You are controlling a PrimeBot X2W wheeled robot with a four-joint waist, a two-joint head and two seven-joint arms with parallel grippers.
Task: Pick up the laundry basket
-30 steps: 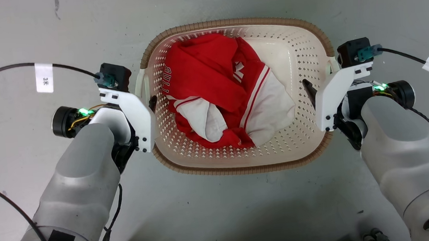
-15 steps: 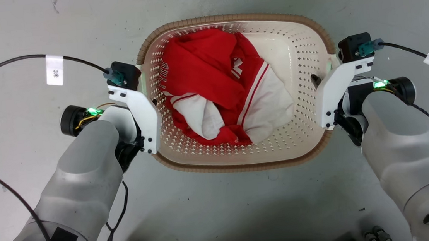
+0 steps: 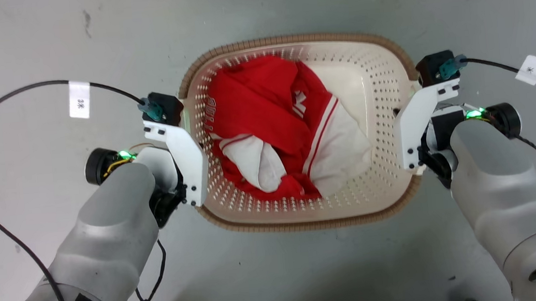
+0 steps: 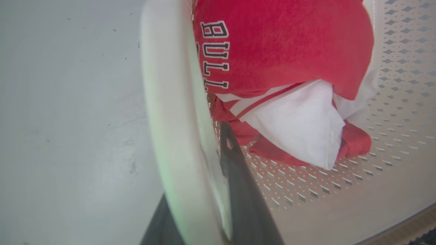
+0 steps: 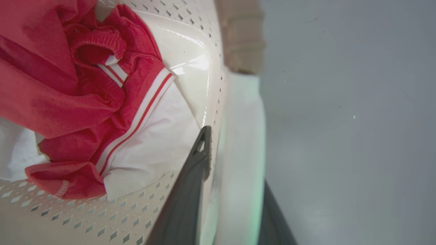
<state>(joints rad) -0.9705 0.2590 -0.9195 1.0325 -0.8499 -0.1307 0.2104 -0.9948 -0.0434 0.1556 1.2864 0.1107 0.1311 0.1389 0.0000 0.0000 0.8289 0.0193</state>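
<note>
Since a second ago both grippers have closed at the basket's short ends, and the dark finger of each that then stood clear inside the wall now lies against it; the whole head view has also shifted, so the camera has moved. Seen from its own wrist camera, the left gripper [image 4: 197, 160] is closed on the white left handle [image 4: 170, 119], one finger [image 4: 238, 177] inside the perforated wall and the other outside, with the handle pinched between them. The right gripper [image 5: 235, 160] grips the white right handle [image 5: 242, 136] the same way, its inner finger [image 5: 187, 197] pressed to the inside of the wall and the outer one beyond the handle. Between the two forearms, straight ahead of the robot, sits the laundry basket [image 3: 297, 39], cream with a brown woven-look rim, level in the head view; whether its base touches the floor [image 3: 308, 273] I cannot tell. A crumpled red and white garment [image 3: 264, 102] with dark lettering lies in its left and middle part, leaving the right of the bottom bare. Green lights [image 3: 125, 154] glow at both wrists, and a black cable with a white tag [image 3: 79, 100] arcs away from each arm over the grey floor.
</note>
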